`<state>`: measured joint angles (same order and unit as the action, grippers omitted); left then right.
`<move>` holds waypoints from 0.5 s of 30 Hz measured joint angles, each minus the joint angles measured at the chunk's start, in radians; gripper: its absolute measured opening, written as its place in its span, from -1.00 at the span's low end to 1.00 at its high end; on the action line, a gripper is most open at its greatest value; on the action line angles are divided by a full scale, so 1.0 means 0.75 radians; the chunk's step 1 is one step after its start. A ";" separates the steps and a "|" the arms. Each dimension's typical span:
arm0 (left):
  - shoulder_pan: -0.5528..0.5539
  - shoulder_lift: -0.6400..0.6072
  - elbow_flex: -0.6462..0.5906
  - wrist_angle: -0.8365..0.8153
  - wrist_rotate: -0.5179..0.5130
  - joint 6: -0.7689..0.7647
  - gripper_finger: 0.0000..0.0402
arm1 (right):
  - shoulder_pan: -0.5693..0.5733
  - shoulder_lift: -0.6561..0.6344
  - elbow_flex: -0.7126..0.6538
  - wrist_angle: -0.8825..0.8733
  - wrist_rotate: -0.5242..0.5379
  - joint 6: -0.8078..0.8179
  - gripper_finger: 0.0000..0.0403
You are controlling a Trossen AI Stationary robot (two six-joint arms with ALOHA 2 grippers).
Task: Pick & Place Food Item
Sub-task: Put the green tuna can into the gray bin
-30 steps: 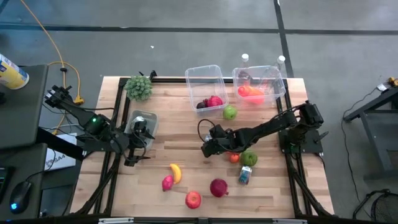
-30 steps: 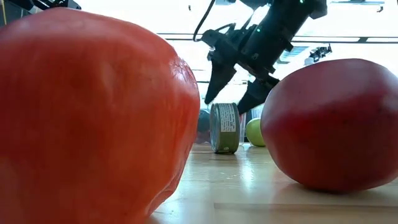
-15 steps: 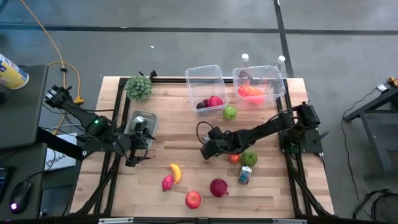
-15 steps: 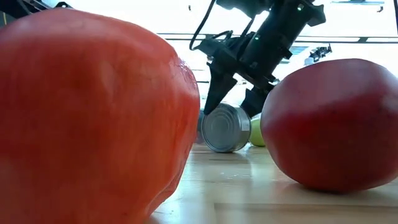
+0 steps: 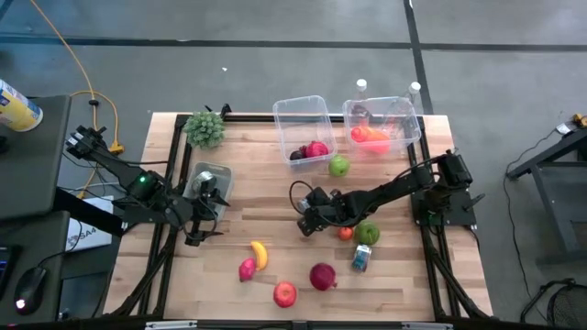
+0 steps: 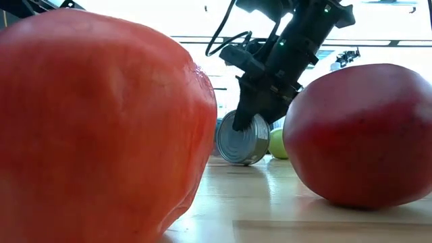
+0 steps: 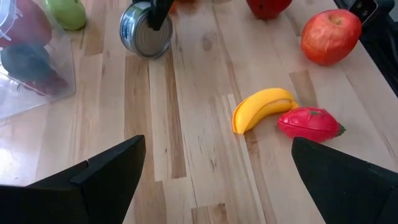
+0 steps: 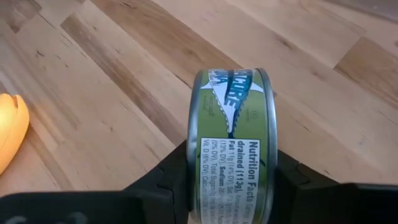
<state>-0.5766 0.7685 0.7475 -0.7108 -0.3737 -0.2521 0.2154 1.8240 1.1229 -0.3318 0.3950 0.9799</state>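
Right gripper (image 6: 251,121) clamped on the can (image 8: 231,146)
Keep your squeeze centred on its flat ends; lift straight up; left gripper (image 7: 217,174) waits apart.

Robotics lab, wooden worktable (image 5: 275,229) on a black metal frame (image 5: 160,252), bare grey concrete floor (image 5: 275,64), yellow cable (image 5: 69,55) trailing, computer mouse (image 5: 26,291) on a side desk

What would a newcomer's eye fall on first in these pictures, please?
Probably the right gripper near the table's middle, clamped on a small tin can standing on its edge. Next, the bright fruit along the near edge: a banana, a red apple and a dark red fruit.
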 joint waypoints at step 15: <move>0.000 0.001 0.000 0.037 -0.001 0.022 0.95 | 0.104 -0.012 -0.001 0.693 0.071 -0.511 -0.40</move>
<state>-0.5766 0.7689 0.7475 -0.6830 -0.3740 -0.2356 0.2931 1.8150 1.1225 0.1878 0.4481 0.5963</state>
